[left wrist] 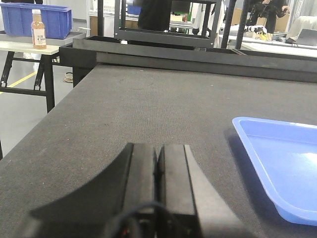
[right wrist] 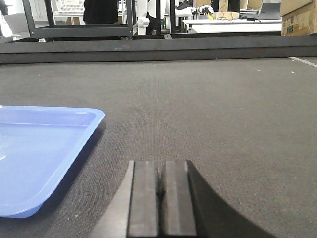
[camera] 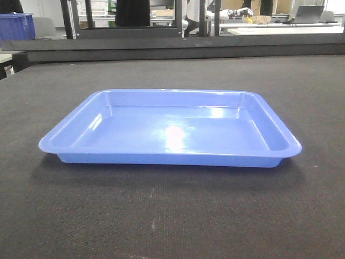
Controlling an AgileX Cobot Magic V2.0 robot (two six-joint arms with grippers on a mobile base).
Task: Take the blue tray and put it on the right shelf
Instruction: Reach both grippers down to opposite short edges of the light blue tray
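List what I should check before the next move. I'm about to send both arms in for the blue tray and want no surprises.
1. The blue tray lies flat and empty on the dark table: ok.
2. The left gripper is ready to grasp: not ok. Its jaws are shut, and it sits apart from the tray's left edge.
3. The right gripper is ready to grasp: not ok. Its jaws are shut, and it sits apart from the tray's right edge.
4. Nothing lies between either gripper and the tray rim: ok.
5. The right shelf is located and free: cannot tell, since no steel rack shows in these views.
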